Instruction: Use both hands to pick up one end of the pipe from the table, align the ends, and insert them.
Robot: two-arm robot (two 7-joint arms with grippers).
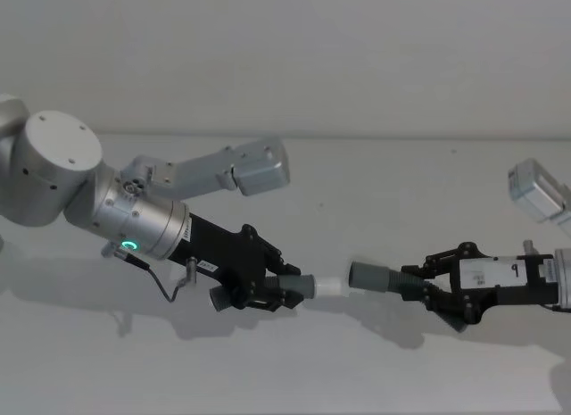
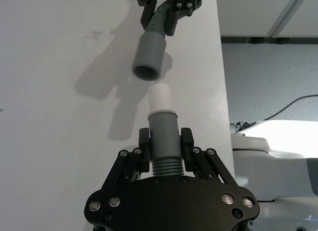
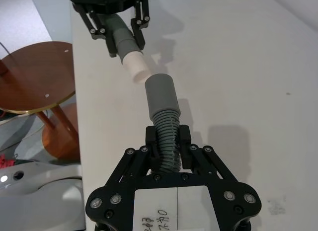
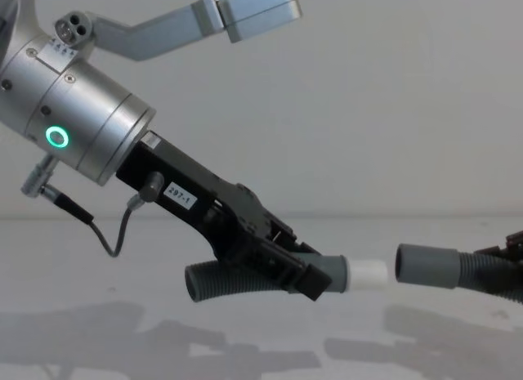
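1. The left gripper (image 1: 284, 290) is closed tight on the short pipe piece (image 4: 237, 280), just behind its white tip (image 1: 330, 285).
2. The right gripper (image 1: 426, 286) squeezes the ribbed part of the longer pipe piece (image 3: 166, 136), behind its hollow socket cuff (image 1: 370, 276).
3. Both ends hang above the table (image 1: 357, 183), facing each other, near but not touching.
4. This looks like the lining-up step. Next, the tip must point straight at the hole, then slide in slowly.

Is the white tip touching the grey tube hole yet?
Apart. The chest view shows a gap of bare background between the white spigot tip and the socket cuff.
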